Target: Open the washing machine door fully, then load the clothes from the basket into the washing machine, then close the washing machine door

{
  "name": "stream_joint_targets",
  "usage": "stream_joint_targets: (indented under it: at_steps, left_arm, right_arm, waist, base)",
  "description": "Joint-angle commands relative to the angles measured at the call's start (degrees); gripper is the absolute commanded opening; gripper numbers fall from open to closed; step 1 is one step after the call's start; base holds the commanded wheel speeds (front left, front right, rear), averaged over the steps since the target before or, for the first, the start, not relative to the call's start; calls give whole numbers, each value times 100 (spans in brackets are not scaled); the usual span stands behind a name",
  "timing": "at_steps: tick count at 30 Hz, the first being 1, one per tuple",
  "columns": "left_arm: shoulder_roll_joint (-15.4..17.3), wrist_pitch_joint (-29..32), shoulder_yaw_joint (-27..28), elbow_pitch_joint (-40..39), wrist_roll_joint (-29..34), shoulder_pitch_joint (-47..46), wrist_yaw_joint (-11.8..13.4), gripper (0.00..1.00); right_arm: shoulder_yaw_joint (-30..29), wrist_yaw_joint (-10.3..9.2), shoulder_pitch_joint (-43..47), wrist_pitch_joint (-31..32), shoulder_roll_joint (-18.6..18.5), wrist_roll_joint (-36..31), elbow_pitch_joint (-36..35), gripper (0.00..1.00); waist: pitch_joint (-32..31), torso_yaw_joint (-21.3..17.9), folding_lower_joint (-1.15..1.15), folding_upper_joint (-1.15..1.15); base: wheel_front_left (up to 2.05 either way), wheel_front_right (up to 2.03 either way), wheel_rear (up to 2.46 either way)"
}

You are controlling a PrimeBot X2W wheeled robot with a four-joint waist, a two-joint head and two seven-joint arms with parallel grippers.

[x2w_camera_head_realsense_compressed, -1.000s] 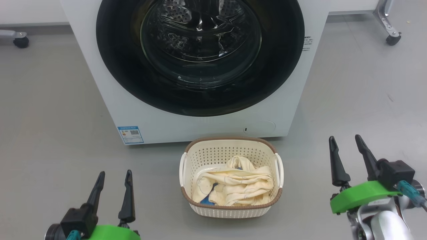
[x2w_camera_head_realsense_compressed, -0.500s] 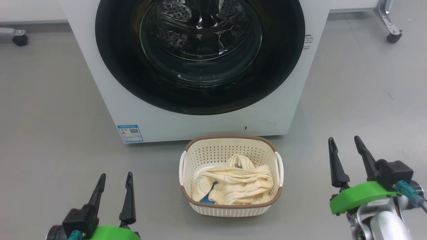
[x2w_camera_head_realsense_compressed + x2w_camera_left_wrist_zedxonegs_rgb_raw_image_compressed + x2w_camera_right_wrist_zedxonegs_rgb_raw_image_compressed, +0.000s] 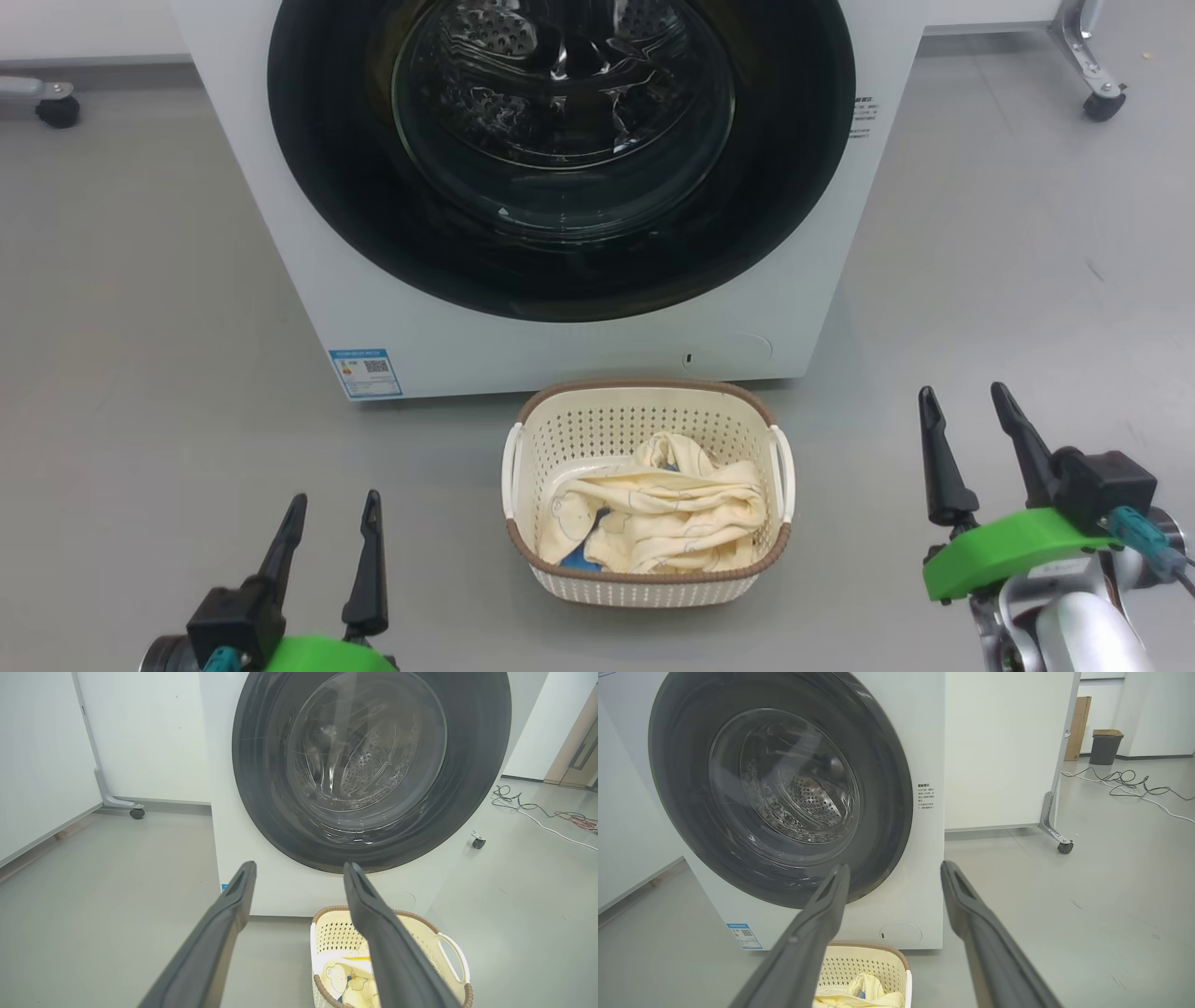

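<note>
This looks like a lab or test hall, not a home. The washing machine (image 3: 924,742) stands free on a bare grey floor (image 3: 140,327). White partition panels (image 3: 999,742) on castors (image 3: 1064,847) stand beside and behind it. Loose cables (image 3: 1129,781), a cardboard box (image 3: 1080,728) and a grey bin (image 3: 1105,746) lie farther off to its right.

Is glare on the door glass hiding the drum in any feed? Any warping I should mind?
Head view: bright streaks on the washing machine door, holes in the drum still readable; soft light, faint shadow by the basket. Left wrist view: pale vertical glare streak across the glass. Right wrist view: milder reflections; the partition edge leans, wide-angle.
</note>
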Motion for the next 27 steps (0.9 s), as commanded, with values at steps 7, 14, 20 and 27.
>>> stream_joint_targets:
  at_steps: [7, 14, 20, 27]
  left_arm:
    - [75, -63, 168, -196, -24, -295, 29, 100]
    - [75, -63, 151, -196, -35, -277, 17, 100]
    - [86, -63, 110, -176, 94, -300, -5, 100]
    - [84, -63, 122, -208, 110, -299, -21, 100]
  right_arm:
    - [110, -15, -337, -40, -115, 66, -147, 100]
    - [105, -15, -342, -27, -115, 81, -164, 100]
    - [96, -15, -341, -18, -115, 64, -169, 100]
    - [96, -15, -341, -18, -115, 58, -172, 100]
  waist:
    - [-18, -2, 0, 0]
    - [6, -9, 0, 0]
    - [27, -4, 0, 0]
    - [48, 7, 0, 0]
  base:
    - [0, 0, 0]
    - [0, 0, 0]
    - [26, 30, -56]
    - [76, 76, -152]
